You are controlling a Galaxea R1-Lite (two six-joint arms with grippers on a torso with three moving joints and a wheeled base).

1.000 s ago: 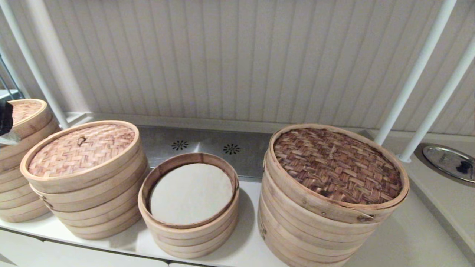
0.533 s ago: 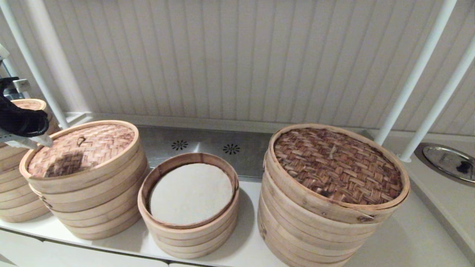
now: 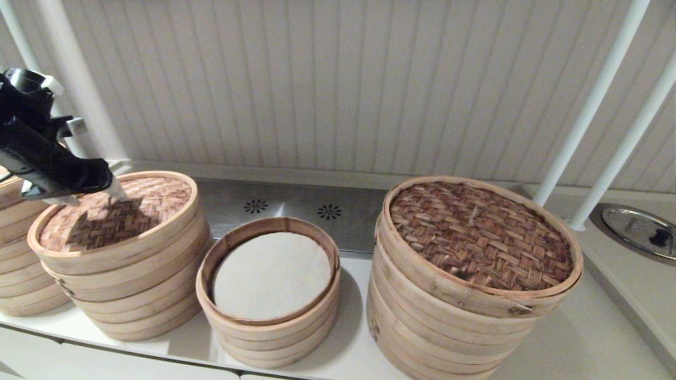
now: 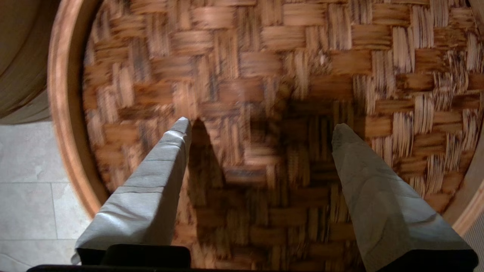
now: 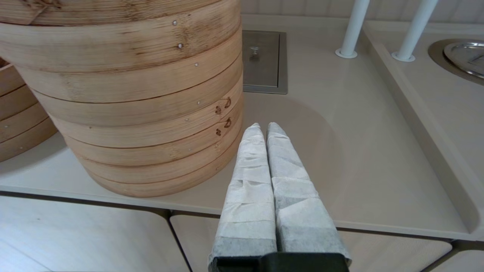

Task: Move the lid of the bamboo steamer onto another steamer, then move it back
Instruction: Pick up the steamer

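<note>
Since half a second before, the left gripper [image 3: 113, 191] had swung in from the frame's left edge, jaws wide above the bamboo steamer lid [image 3: 116, 214] on its medium stack at lower left. Beside it on the pale counter [image 3: 570, 338], before a panelled wall, another steamer [image 3: 269, 295] stood open at centre; the biggest stack [image 3: 470, 279] rose right. The right gripper [image 5: 262, 130] hung closed near that stack's base.

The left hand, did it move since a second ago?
Yes. The left hand came in from the view's left edge, to the right over the bamboo steamer lid, which stayed put. Its fingers are open.
</note>
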